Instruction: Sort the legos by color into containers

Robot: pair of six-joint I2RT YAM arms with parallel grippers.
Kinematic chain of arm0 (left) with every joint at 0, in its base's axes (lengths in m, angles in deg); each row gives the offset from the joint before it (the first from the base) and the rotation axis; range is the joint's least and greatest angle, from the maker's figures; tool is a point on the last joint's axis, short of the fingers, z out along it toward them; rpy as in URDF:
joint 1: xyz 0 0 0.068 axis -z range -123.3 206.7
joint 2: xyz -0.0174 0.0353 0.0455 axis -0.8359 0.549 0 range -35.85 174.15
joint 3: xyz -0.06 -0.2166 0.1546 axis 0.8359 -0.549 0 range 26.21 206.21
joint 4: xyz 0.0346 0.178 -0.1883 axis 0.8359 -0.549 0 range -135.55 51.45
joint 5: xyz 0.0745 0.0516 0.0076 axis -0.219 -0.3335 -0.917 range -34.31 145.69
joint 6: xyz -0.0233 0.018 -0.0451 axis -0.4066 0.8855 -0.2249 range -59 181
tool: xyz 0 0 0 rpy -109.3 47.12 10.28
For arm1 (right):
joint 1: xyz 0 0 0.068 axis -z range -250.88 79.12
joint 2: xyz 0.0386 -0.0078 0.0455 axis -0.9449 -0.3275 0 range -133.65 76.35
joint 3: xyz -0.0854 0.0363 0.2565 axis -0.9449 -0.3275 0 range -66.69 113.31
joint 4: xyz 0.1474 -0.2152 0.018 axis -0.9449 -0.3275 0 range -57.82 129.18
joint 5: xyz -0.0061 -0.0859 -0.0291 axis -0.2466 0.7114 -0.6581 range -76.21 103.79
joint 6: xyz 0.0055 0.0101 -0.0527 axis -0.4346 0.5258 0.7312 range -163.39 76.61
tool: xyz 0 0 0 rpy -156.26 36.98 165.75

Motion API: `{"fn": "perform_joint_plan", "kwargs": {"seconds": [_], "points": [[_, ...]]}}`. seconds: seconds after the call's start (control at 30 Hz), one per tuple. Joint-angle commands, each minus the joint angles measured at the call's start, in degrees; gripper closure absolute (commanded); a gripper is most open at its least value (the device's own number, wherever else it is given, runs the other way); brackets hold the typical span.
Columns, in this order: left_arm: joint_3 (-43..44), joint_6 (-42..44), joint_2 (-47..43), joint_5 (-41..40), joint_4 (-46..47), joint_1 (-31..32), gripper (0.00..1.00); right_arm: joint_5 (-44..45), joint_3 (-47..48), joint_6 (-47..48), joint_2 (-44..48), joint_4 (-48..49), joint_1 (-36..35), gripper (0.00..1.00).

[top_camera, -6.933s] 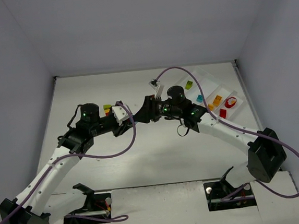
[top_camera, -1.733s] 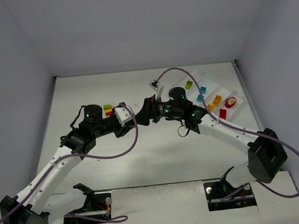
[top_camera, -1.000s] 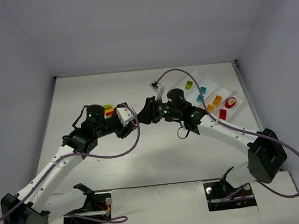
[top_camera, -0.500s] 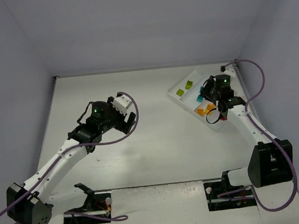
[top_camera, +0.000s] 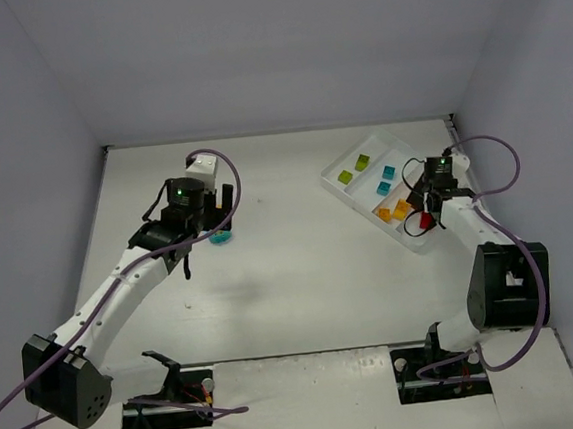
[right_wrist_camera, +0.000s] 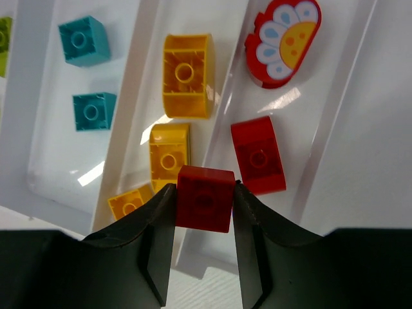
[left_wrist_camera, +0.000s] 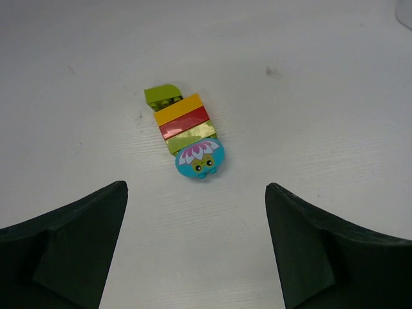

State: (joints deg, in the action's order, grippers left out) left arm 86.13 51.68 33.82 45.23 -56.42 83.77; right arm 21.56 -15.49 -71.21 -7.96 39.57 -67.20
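Note:
My right gripper (right_wrist_camera: 205,212) is shut on a small red lego (right_wrist_camera: 205,198), hanging over the near end of the white tray (right_wrist_camera: 138,96) between its yellow and red compartments. Yellow bricks (right_wrist_camera: 169,154), red pieces (right_wrist_camera: 257,154) and teal bricks (right_wrist_camera: 94,111) lie in their own lanes. In the top view this gripper (top_camera: 420,221) sits over the tray (top_camera: 358,206). My left gripper (left_wrist_camera: 196,193) is open above the table, just short of a lego stack (left_wrist_camera: 185,125) of green, yellow, red and lime with a teal flower-faced end (left_wrist_camera: 199,158). The top view shows only that teal end (top_camera: 221,237) below the left gripper (top_camera: 219,218).
A red flower-printed piece (right_wrist_camera: 283,42) lies at the far end of the red lane. Lime bricks (top_camera: 353,169) sit in the tray's farthest lane. Walls close in the table on three sides; the tray is near the right wall.
The arms have parted from the middle. My left gripper opened and the stack now lies on the table. My right arm swung to the tray with the red lego.

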Motion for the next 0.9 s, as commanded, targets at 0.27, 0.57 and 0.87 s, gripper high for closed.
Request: {"fn": "perform_joint_plan", "kwargs": {"seconds": [0.27, 0.57, 0.87], "points": [[4.68, -7.02, 2.49, -3.25, -2.08, -4.13, 0.19, 0.58, -6.28, -3.38, 1.43, 1.46, 0.18, 0.77], [8.45, -13.26, 8.90, -9.40, -8.41, -5.80, 0.14, -1.35, -8.22, -3.21, 3.53, 3.22, 0.10, 0.42], [9.60, -18.53, 15.48, -7.49, -9.73, -8.69, 0.14, -9.51, -8.66, -1.19, 17.68, 5.67, -2.88, 0.35]]}}
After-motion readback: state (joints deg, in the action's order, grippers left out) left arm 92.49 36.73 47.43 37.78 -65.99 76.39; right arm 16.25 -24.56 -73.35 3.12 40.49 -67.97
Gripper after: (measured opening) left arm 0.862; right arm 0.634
